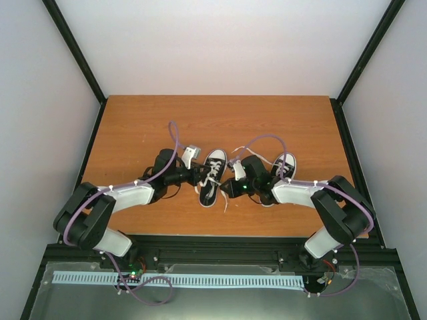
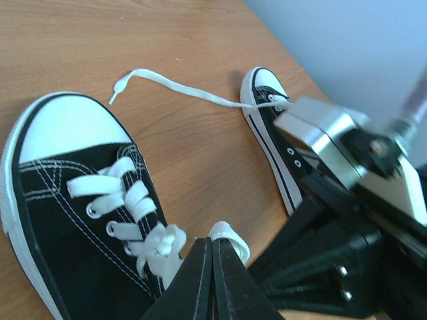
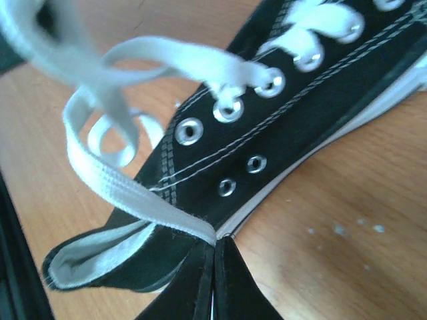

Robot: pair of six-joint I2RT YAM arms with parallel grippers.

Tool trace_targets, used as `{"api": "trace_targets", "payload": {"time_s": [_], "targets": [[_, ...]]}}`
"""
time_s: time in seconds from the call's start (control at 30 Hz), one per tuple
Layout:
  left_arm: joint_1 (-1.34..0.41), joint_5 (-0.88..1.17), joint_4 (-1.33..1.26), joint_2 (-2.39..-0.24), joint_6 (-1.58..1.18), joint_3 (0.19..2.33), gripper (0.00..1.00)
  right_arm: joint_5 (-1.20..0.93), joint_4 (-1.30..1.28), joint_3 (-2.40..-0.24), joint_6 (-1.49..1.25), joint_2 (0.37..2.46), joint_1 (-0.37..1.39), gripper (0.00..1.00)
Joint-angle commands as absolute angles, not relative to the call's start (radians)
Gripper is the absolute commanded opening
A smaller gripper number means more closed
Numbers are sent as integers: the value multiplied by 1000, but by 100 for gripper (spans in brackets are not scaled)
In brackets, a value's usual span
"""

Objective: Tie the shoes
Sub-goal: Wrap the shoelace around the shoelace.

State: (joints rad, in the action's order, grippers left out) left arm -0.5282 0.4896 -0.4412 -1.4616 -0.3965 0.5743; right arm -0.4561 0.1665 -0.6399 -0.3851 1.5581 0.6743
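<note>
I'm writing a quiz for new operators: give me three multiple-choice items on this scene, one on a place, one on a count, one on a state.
1. Where do the white-toed black canvas sneakers stand? A. wooden tabletop B. metal rail C. cardboard box
2. How many sneakers show? A. one B. two C. four
3. The left gripper is: A. wide open B. shut on a white lace C. shut on a sole
Answers: 1 A, both rest on the wood; 2 B, a pair shows; 3 B, it pinches the lace.
</note>
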Motion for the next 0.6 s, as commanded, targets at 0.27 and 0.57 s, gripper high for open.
{"api": "trace_targets", "payload": {"time_s": [0.27,0.57], "targets": [[-535,534,-388,-1352,-404,480,1,-295,9,-801,-486,1581,631,3],[-538,443,-245,-1302,-448,452,1,-354,19,-809,-482,1596,635,3]]}}
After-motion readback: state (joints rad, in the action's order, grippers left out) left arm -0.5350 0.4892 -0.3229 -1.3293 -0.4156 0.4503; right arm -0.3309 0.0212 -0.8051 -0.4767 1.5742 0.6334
